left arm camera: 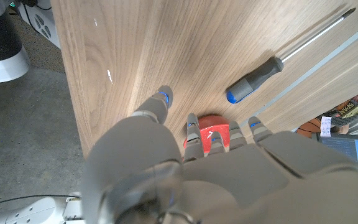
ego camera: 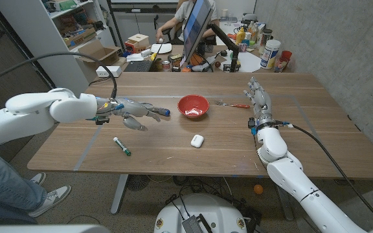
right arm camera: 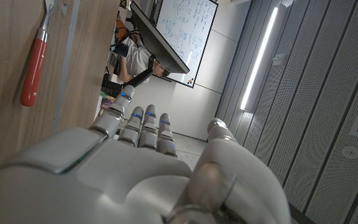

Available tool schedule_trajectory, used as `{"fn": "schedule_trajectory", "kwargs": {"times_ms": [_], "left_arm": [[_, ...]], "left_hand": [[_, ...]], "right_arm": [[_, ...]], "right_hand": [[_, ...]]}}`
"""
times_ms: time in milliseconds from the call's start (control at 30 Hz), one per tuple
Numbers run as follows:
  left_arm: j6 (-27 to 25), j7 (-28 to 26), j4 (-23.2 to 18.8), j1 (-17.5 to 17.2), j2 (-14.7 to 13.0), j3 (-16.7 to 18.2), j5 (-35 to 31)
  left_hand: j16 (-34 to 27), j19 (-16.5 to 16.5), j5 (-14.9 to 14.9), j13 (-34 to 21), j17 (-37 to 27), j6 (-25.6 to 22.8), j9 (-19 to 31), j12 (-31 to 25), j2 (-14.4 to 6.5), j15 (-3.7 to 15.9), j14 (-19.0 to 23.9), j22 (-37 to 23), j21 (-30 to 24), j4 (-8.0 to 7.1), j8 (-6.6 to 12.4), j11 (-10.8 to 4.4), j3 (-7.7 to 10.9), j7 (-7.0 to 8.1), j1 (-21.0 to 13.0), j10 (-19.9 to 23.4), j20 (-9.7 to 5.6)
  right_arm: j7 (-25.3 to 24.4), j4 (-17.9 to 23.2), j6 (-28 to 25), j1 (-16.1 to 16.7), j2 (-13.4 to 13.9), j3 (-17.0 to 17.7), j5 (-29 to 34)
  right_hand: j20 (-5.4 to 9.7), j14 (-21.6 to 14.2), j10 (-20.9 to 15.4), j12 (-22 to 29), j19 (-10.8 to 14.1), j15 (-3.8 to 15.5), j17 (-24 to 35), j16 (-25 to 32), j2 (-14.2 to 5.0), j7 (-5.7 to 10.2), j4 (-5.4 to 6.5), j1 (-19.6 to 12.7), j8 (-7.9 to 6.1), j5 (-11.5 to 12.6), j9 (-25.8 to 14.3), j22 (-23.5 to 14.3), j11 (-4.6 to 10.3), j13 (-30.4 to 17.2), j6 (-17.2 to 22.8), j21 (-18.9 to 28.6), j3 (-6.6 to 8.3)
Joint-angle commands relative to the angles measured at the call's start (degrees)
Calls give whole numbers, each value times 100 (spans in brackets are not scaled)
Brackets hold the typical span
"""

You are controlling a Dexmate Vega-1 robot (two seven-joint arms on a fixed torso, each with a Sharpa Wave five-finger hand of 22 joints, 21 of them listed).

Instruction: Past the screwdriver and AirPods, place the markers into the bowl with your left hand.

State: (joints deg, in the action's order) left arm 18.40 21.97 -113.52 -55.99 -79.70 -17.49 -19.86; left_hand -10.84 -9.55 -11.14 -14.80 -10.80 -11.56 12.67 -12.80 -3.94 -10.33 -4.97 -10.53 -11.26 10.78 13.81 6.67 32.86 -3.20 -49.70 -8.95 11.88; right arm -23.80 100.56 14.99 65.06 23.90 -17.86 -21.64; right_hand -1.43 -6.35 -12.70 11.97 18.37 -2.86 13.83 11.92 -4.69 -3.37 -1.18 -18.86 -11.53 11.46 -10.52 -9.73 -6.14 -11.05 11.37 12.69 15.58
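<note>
Round red bowl, left hand open, green-capped marker, wooden table

Bowl mid-table; screwdriver right; AirPods before.

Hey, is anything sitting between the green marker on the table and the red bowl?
Nothing visible lies on the line from the green marker to the red bowl. The white earbud case sits off to the side, nearer the robot than the bowl, and the left robot hand is just beyond that line.
</note>
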Motion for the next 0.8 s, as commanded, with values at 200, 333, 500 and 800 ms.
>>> {"fn": "schedule_trajectory", "kwargs": {"times_ms": [200,333,500,800], "left_arm": [[-732,-854,-567,-1785,-928,1204,138],[-797,-979,-618,-2719,-720,2053,-267],[-620,-729,-623,-3001,-111,2422,-603],[-498,-10,-563,-3156,554,2758,-529]], "left_hand": [[-16,-83,-60,-67,-13,535,201,-67,92,-156,-86,-11,-52,-7,-28,134,107,-283,-478,-115,17],[-6,-94,-46,-77,-13,615,230,-73,147,-168,-125,-10,-46,-13,-32,143,86,-305,-515,-132,24],[-17,-101,-28,-95,-14,466,278,-116,204,-168,-124,-11,-42,-25,71,153,63,-281,-578,-74,24],[-31,-92,-24,-114,-15,341,328,-144,218,-172,-108,-14,-46,-41,160,157,52,-248,-648,-56,26]], "right_arm": [[28,162,11,74,66,-21,18],[28,200,-11,74,76,-46,38],[10,249,-61,95,85,-60,40],[-89,380,-176,184,112,-46,63]], "right_hand": [[-46,6,-55,-4,4,-8,0,-15,53,10,-66,-19,-6,22,-31,-14,-8,-13,53,-33,-8],[-49,4,-50,-9,5,-4,-9,-16,70,14,-85,-30,-6,25,-32,-15,-7,-13,57,-39,-12],[-49,1,-52,-10,7,-13,-15,-16,80,17,-94,-31,-4,27,-32,-15,-1,-14,58,-44,-17],[-54,9,-52,-14,5,-26,-23,-19,89,18,-107,-32,0,31,-32,-16,-11,-15,56,-54,-23]]}}
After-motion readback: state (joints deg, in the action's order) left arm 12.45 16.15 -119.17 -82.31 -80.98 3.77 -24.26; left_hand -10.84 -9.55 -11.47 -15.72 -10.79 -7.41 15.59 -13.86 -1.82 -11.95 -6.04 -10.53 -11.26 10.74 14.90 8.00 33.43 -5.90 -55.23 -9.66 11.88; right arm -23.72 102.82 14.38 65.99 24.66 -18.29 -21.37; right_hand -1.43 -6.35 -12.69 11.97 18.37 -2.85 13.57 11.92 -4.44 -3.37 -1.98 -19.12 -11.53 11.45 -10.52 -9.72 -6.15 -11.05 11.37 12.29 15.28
